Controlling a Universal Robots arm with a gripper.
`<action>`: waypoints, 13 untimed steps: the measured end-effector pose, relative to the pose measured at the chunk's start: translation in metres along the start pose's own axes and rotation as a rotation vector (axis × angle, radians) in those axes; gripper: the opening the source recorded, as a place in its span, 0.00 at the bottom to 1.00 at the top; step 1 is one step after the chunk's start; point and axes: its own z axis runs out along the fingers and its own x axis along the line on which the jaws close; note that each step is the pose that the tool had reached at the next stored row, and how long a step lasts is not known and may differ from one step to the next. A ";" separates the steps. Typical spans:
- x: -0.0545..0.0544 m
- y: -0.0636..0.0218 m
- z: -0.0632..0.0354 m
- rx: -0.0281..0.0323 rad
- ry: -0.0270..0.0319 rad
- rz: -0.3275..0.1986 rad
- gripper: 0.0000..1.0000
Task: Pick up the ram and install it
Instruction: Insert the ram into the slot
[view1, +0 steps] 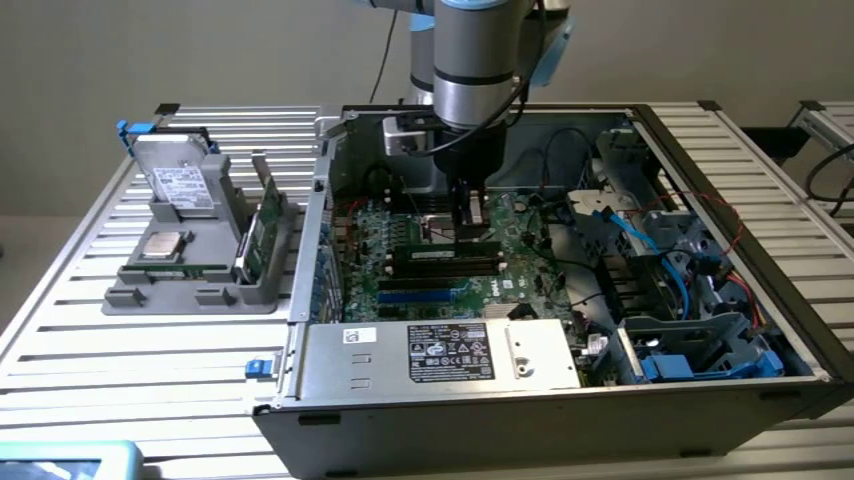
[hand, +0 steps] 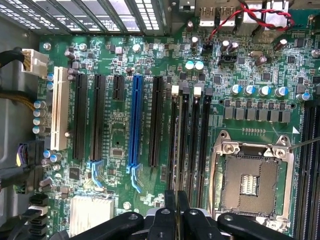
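Observation:
My gripper (view1: 470, 232) reaches down into the open computer case (view1: 747, 250), over the green motherboard (view1: 400, 290). Its fingers are shut on the ram (view1: 457, 243), a slim dark stick held level just above the black memory slots (view1: 447, 265) and parallel to them. In the wrist view the gripper (hand: 176, 210) has its black fingers (hand: 169, 212) almost together, with a thin edge-on strip between them, in line with the memory slots (hand: 200, 140). Whether the ram touches a slot I cannot tell.
Beside the memory slots lie the bare CPU socket (hand: 250, 180) and the blue expansion slot (hand: 134, 120). The power supply (view1: 441, 350) fills the case front. Blue cables and drive cages (view1: 667, 300) crowd the exterior view's right. A grey parts holder (view1: 200, 250) stands outside, at the left.

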 end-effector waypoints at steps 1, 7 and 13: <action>0.000 0.0000 0.0003 0.0001 -0.0002 0.000 0.13; 0.000 0.0000 0.0015 0.0003 -0.0050 0.000 0.13; 0.002 0.0002 0.0023 0.0001 -0.0059 0.000 0.13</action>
